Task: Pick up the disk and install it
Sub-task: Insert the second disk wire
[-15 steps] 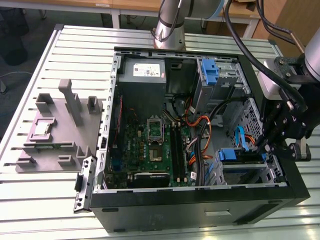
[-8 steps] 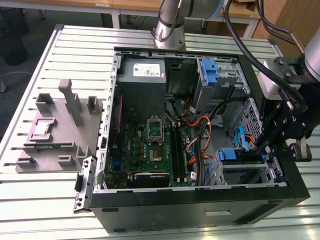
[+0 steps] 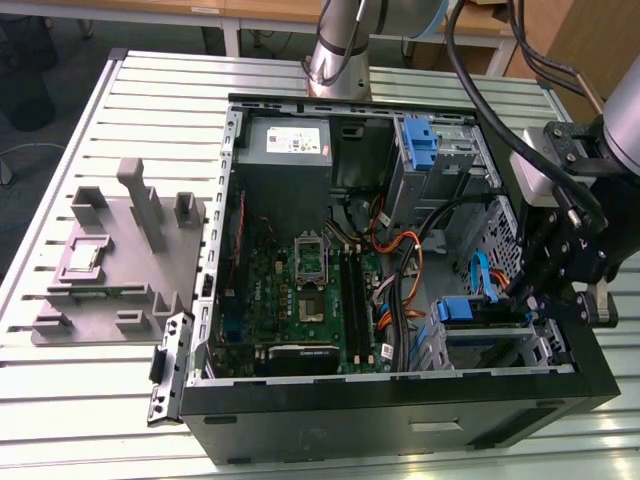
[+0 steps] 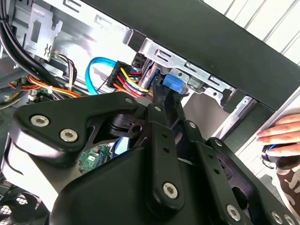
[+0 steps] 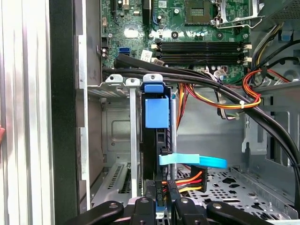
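The disk (image 5: 156, 140) sits edge-up in the drive cage (image 5: 117, 140), inside the PC case near its front wall. The gripper (image 5: 159, 206) is pinched narrow on the disk's cable end. Risk imo: orange/black cables (image 5: 211, 93) right beside the cage could snag, or the disk could jam crooked.

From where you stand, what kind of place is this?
Probably a robotics lab or test workshop: an open computer case lies on a slatted metal workbench, the robot's gripper reaches into it, and a grey parts fixture sits beside it.
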`<state>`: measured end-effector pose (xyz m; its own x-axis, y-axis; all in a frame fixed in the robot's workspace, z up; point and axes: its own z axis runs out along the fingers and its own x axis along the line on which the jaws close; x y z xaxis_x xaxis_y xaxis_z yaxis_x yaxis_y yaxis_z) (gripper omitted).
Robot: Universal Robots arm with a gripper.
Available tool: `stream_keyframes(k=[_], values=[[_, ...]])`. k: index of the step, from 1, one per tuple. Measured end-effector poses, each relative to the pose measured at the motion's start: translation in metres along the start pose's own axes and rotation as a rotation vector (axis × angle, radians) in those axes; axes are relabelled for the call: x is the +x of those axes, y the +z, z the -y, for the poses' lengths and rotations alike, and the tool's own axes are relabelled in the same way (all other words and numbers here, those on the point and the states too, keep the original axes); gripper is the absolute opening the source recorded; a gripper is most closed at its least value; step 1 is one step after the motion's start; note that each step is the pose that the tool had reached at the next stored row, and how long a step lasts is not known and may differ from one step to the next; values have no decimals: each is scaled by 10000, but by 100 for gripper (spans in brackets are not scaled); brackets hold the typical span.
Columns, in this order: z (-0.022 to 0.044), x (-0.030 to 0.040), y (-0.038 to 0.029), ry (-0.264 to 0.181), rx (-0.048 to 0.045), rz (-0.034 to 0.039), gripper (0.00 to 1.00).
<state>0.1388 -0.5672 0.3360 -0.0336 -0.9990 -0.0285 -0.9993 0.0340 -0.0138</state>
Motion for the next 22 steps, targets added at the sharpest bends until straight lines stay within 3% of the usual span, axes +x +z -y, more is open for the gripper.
stream_keyframes(k=[15,17,18,22], values=[[0,0,7,0,-1,0,24],[0,0,7,0,0,-1,23],[0,0,7,0,0,-1,16],[0,0,8,0,0,0,16]])
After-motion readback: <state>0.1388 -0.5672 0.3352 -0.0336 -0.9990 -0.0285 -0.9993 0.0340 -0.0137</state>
